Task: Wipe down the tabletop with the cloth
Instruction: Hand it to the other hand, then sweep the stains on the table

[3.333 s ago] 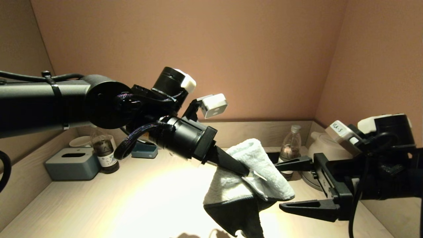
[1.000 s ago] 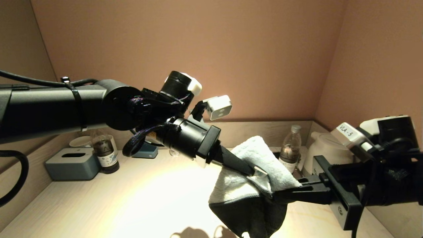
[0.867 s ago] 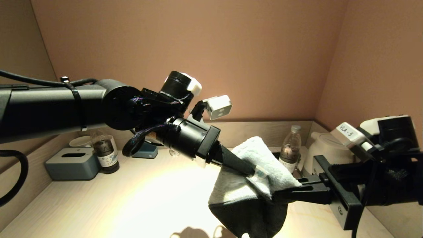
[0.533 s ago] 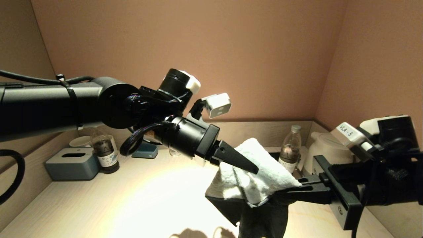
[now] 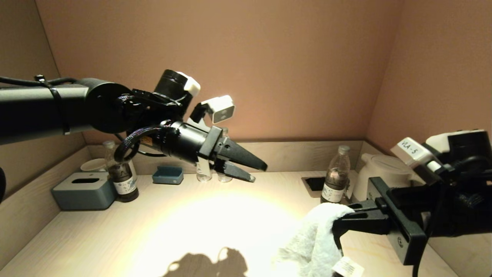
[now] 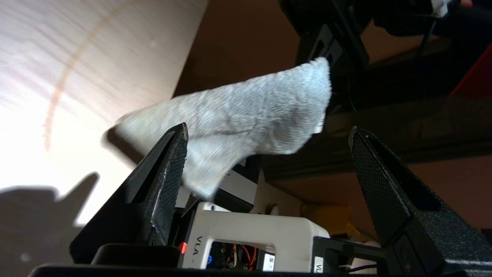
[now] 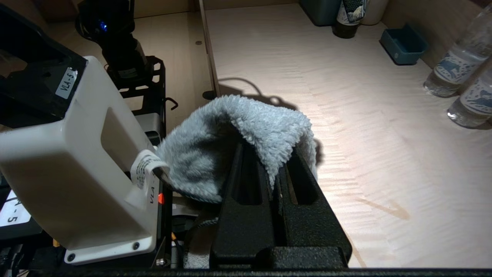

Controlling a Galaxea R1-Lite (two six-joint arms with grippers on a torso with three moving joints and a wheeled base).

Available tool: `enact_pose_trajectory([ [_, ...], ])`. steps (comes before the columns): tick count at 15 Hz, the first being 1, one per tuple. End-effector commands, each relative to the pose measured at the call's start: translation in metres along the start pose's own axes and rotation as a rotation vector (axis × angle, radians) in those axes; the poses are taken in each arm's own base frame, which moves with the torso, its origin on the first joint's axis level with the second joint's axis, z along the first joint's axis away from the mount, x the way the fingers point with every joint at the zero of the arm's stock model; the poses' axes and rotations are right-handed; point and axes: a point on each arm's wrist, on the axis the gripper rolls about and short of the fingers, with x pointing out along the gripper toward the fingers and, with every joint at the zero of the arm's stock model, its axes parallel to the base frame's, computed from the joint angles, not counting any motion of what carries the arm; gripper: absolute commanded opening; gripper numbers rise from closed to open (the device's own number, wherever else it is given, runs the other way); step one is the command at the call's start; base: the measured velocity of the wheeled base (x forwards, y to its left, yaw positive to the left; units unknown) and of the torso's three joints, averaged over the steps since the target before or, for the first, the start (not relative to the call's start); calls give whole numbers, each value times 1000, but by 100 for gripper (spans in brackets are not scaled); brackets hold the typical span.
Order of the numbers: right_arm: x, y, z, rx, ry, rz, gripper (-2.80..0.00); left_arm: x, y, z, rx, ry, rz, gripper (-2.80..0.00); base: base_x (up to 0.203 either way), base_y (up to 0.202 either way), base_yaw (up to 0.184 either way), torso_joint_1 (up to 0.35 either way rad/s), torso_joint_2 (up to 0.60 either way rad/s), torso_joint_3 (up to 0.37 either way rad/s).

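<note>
Right gripper (image 5: 340, 225): jaws clenched on the cloth (image 5: 313, 240), which hangs above the tabletop (image 5: 153, 231) at front right. Left gripper (image 5: 258, 172): jaws released, holding nothing, raised mid-air.

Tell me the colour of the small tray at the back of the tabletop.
The tray is blue-grey, an open rectangle. It shows best in the right wrist view.

White fluffy cloth (image 5: 313, 240), draped, hanging above tabletop (image 5: 200, 223)

- A corner is formed by plain terracotta walls (image 5: 269, 57).
- A bright pool of light is cast on the pale wooden surface (image 5: 115, 231).
</note>
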Motion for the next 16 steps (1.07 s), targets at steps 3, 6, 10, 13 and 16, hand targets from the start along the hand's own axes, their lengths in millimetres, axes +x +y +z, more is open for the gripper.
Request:
enact_pose_trajectory([
  [3, -10, -15, 11, 96, 17, -110, -280, -59, 22, 5, -72, -126, 114, -280, 0, 0, 0, 0, 0, 0],
  [6, -19, -30, 21, 173, 9, -185, -280, -86, 8, 4, -75, -193, 157, -280, 0, 0, 0, 0, 0, 0],
  [10, -21, -54, 22, 348, 43, -341, -280, -117, -37, -11, -23, -270, 230, -280, 0, 0, 0, 0, 0, 0],
  [13, -19, -73, 18, 504, 60, -469, -280, -138, -85, -33, 27, -427, 547, -280, 0, 0, 0, 0, 0, 0],
  [16, -16, -84, 10, 585, 88, -556, -280, -156, -128, -61, 60, -585, 810, -280, 0, 0, 0, 0, 0, 0],
])
